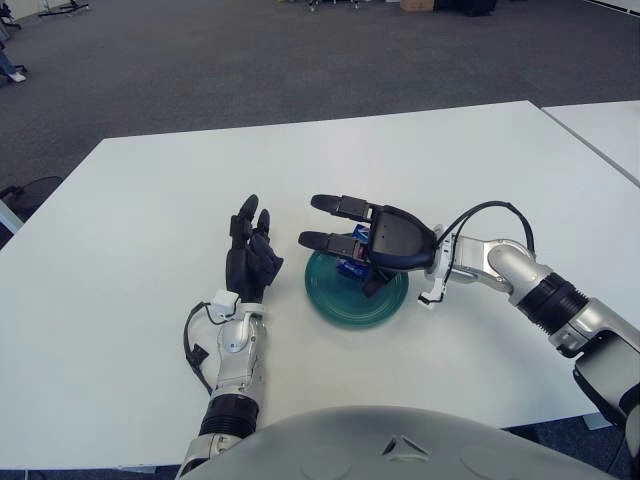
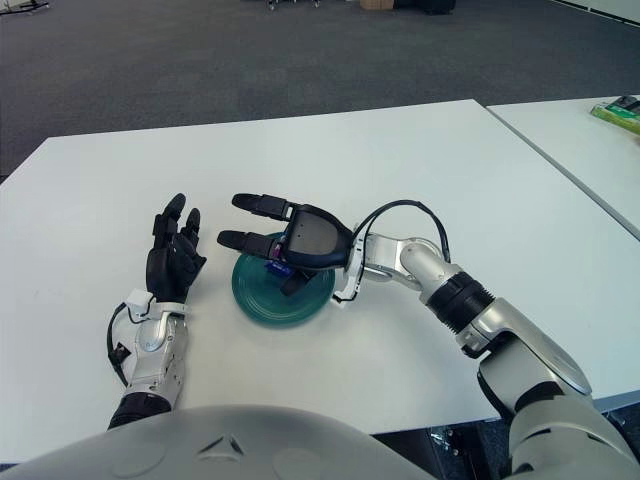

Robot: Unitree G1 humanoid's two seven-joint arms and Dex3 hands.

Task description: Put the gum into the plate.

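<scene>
White laminate table (image 1: 150, 170) fills the near field. Nearest the robot, the left hand (image 1: 252, 252) shows just left of the plate, black fingers straight and loosely spread, nothing in it; idle. Beside it, the teal plate (image 1: 345, 305) lies flat on the table, shallow, glossy. The right hand (image 1: 372, 238) hangs over the plate's far half, palm down, two fingers (image 1: 338, 205) stretched out leftward past the rim and the thumb tucked under. Beneath the palm sits the gum (image 2: 277, 266), a small blue pack with a paler patch, inside the plate's outline. I cannot tell whether the thumb pinches the pack or the pack already lies loose on the plate; contact is hidden by the palm. Handling judgement: a light, stiff little carton, probably film-wrapped and so somewhat slick; not fragile, but easily flicked away on the smooth plate. Best hold looks to be across its two long flat faces, thumb against fingers, with modest force. No brand, label text or other writing can be read on the pack, the plate or the hands. Farther off, grey carpet (image 1: 300, 60) and a second white table (image 1: 610, 125).
</scene>
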